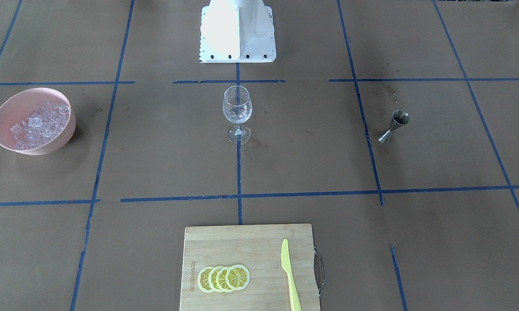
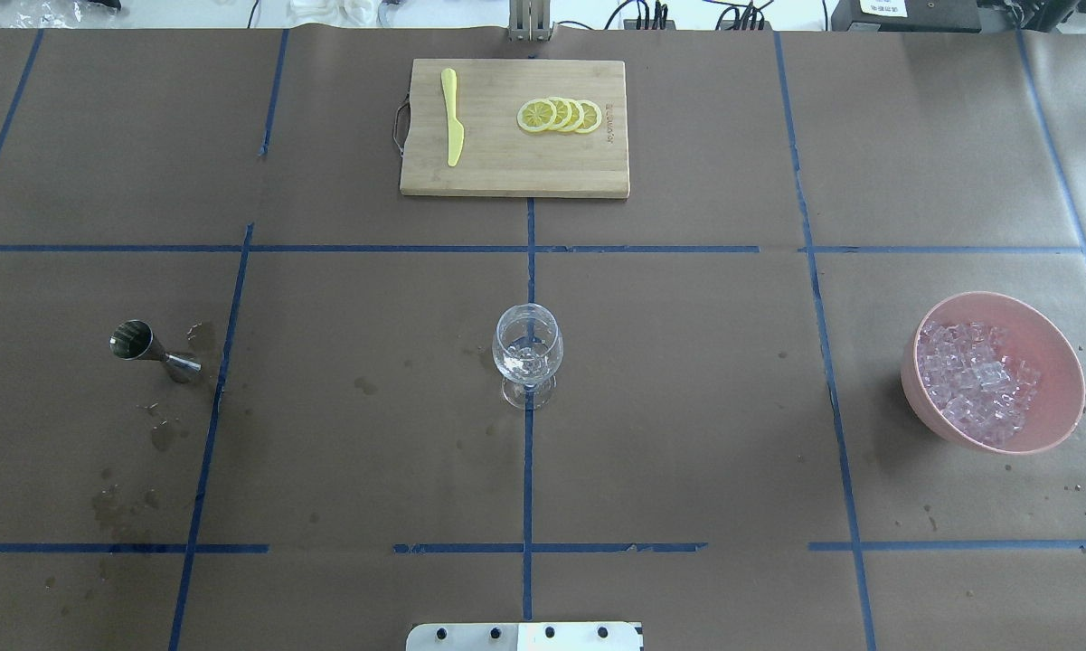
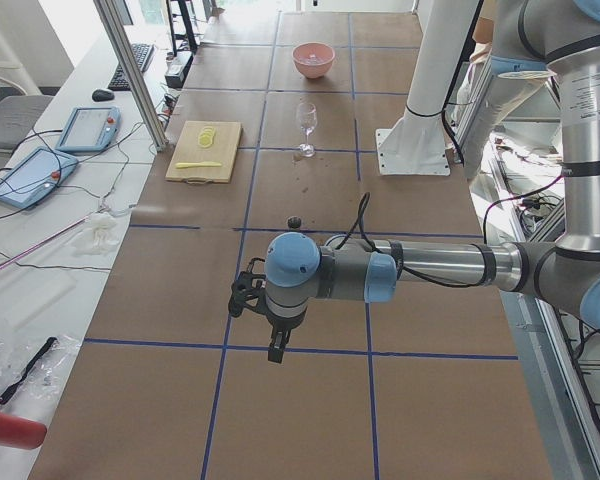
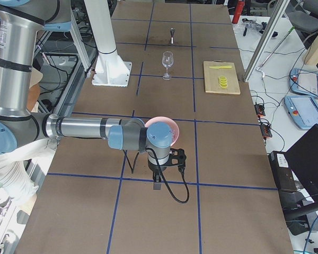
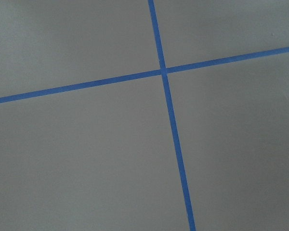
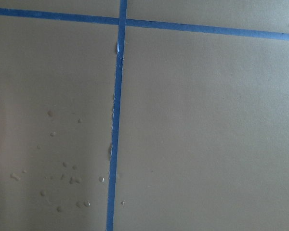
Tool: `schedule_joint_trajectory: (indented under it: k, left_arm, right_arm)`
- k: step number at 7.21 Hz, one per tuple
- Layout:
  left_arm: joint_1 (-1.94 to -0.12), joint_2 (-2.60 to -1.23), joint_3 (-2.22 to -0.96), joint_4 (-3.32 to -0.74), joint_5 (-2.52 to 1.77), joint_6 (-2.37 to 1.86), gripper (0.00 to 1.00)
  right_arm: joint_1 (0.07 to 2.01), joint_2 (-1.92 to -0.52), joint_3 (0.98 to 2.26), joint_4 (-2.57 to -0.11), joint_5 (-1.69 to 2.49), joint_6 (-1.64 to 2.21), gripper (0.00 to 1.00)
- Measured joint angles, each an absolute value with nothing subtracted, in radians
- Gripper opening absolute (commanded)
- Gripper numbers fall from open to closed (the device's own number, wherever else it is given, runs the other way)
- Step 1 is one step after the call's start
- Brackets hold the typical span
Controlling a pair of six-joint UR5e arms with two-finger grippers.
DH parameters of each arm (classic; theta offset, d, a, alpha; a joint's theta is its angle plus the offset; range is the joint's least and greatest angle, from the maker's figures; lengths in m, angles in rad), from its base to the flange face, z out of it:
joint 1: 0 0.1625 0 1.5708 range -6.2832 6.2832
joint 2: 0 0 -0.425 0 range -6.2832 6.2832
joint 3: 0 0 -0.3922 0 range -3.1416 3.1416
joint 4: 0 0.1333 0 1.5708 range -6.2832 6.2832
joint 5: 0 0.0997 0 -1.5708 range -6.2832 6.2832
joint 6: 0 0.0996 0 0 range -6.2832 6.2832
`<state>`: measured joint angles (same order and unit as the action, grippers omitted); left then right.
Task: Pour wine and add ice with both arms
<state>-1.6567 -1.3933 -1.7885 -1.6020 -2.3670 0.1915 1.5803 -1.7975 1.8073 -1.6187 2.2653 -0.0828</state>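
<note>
The wine glass (image 1: 237, 113) stands upright at the table's middle, also in the overhead view (image 2: 527, 354); clear glints show low in its bowl. The ice (image 1: 39, 125) is heaped in a pink bowl (image 2: 1062, 362) on the robot's right side. A steel jigger (image 2: 154, 351) stands on the robot's left side. Neither arm shows in the overhead or front views. The left gripper (image 3: 275, 345) hangs over bare table at the left end and the right gripper (image 4: 158, 182) at the right end, near the bowl. I cannot tell whether either is open or shut. Both wrist views show only paper and tape.
A wooden cutting board (image 2: 506, 176) at the far edge carries lemon slices (image 2: 561, 115) and a yellow knife (image 2: 453, 127). The white pedestal (image 1: 237, 30) stands at the robot's side. Wet spots mark the paper near the jigger. Blue tape lines cross the brown paper.
</note>
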Motion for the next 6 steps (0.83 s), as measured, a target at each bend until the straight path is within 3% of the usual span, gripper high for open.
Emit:
schedule_joint_trajectory:
  k: [6]
  left_arm:
    - [-1.651, -1.401, -1.796, -1.674, -2.368, 0.192, 1.0]
  right_arm:
    - [1.578, -1.784, 1.85, -1.605, 2.275, -0.072, 1.0]
